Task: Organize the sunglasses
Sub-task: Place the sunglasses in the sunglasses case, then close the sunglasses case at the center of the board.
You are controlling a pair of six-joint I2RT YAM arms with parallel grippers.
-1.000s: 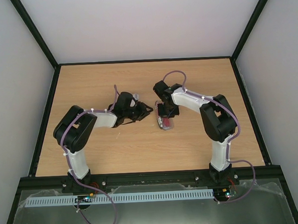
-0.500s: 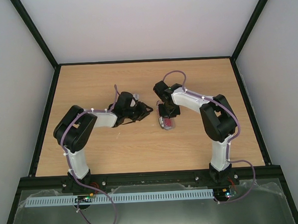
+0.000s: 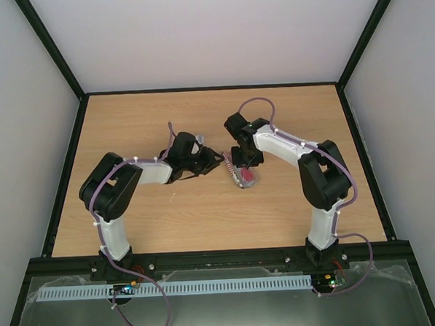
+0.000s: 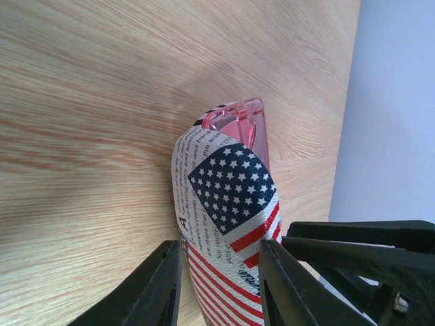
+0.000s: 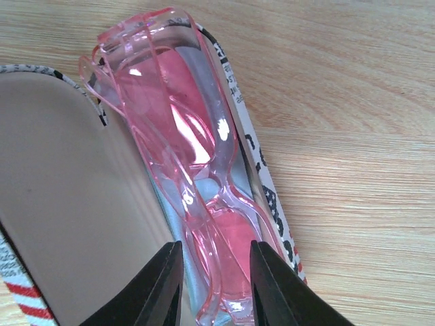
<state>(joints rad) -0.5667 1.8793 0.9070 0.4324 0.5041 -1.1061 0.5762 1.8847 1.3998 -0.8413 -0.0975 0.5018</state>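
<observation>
Left hand (image 4: pixel 219 272): fingers apart at the flag-patterned case (image 4: pixel 228 190), which rests on the bench (image 4: pixel 88 136) | Right hand (image 5: pixel 216 265): fingers apart, astride the near end of the pink sunglasses (image 5: pixel 177 115) | Sunglasses: laid inside the open case, long axis straight ahead of the right hand, judged the nearer | Case not yet closed.
</observation>
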